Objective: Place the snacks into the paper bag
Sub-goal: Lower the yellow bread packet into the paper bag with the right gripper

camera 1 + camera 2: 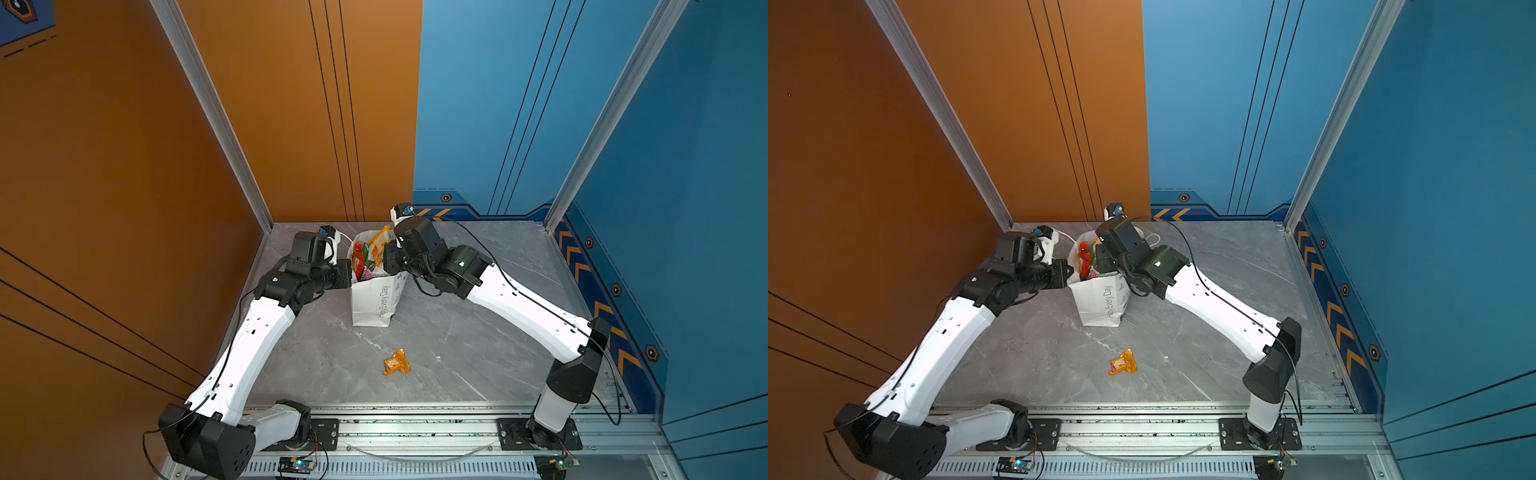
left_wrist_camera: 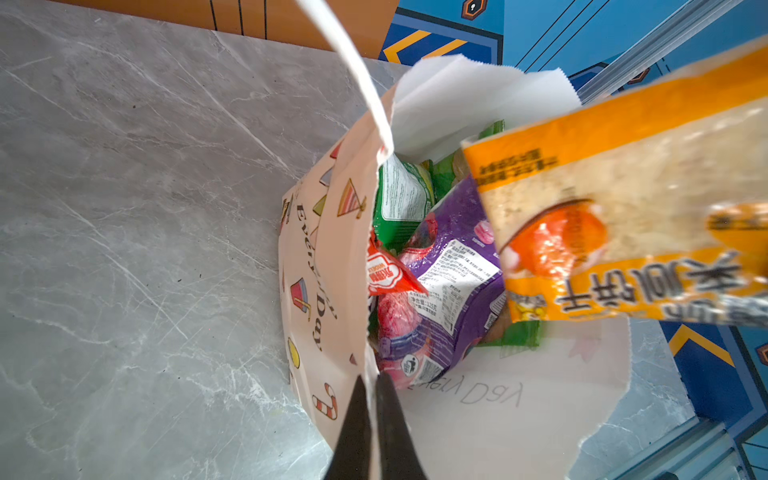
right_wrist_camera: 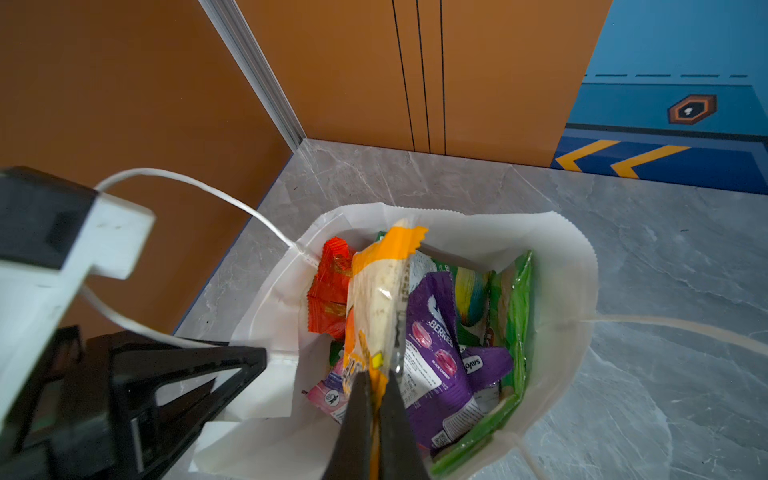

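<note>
The white paper bag (image 1: 376, 305) (image 1: 1100, 305) stands upright at the back of the table, mouth open. My left gripper (image 2: 372, 382) is shut on its rim (image 2: 332, 266), on the bag's left side in both top views. My right gripper (image 3: 376, 380) is shut on an orange-and-white packet (image 3: 378, 299) (image 2: 623, 187), held over the mouth with its lower end above the packets. Inside lie a purple packet (image 3: 432, 353) (image 2: 449, 266), a red one (image 3: 332, 291) and a green one (image 3: 513, 332). A small orange packet (image 1: 397, 363) (image 1: 1123, 363) lies alone on the table nearer the front.
The bag's white cord handle (image 3: 199, 187) loops out toward my left wrist. The orange wall (image 1: 124, 166) and its metal post stand close behind the bag. A metal rail (image 1: 415, 428) carrying both arm bases runs along the table's front edge.
</note>
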Controlling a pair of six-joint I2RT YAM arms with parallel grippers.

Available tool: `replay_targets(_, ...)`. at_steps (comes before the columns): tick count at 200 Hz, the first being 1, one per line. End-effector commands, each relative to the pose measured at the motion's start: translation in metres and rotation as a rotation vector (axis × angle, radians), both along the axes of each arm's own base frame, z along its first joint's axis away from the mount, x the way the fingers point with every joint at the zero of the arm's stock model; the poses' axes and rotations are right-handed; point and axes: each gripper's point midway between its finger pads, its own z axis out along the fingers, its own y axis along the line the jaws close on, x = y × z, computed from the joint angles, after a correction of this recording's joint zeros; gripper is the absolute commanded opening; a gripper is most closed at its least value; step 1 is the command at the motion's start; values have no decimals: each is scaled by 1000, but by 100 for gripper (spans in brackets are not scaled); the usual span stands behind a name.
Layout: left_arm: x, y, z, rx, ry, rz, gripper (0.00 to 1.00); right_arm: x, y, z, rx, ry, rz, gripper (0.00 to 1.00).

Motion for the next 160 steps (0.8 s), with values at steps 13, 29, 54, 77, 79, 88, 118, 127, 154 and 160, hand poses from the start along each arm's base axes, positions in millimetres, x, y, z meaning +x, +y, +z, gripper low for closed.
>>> replay_targets(13, 4, -3, 23, -9, -99, -14, 0, 4, 11, -7, 18, 48, 20, 0)
replay_targets(29, 4, -3, 22, -8, -99, -13, 0, 8, 15, -14, 10, 61, 22, 0)
replay_targets(54, 4, -3, 23, -10, -101, -13, 0, 12, 23, -25, -1, 80, 26, 0)
replay_targets(77, 4, -3, 23, -10, -101, -13, 0, 19, 26, -33, -22, 91, 21, 0)
replay_targets(79, 4, -2, 23, -9, -100, -12, 0, 19, 27, -35, -24, 94, 21, 0)
replay_targets(88, 4, -3, 23, -10, -101, -13, 0, 21, 26, -39, -36, 97, 12, 0)
replay_targets(118, 4, -3, 23, -11, -100, -14, 0, 31, 19, -53, -70, 121, -28, 0)
replay_targets(127, 4, -3, 23, -9, -100, -13, 0, 33, 16, -55, -79, 122, -39, 0)
replay_targets(154, 5, -1, 23, -7, -100, -8, 0, 33, 16, -54, -80, 123, -37, 0)
replay_targets(160, 4, -2, 23, -8, -101, -10, 0, 32, 16, -52, -78, 118, -34, 5)
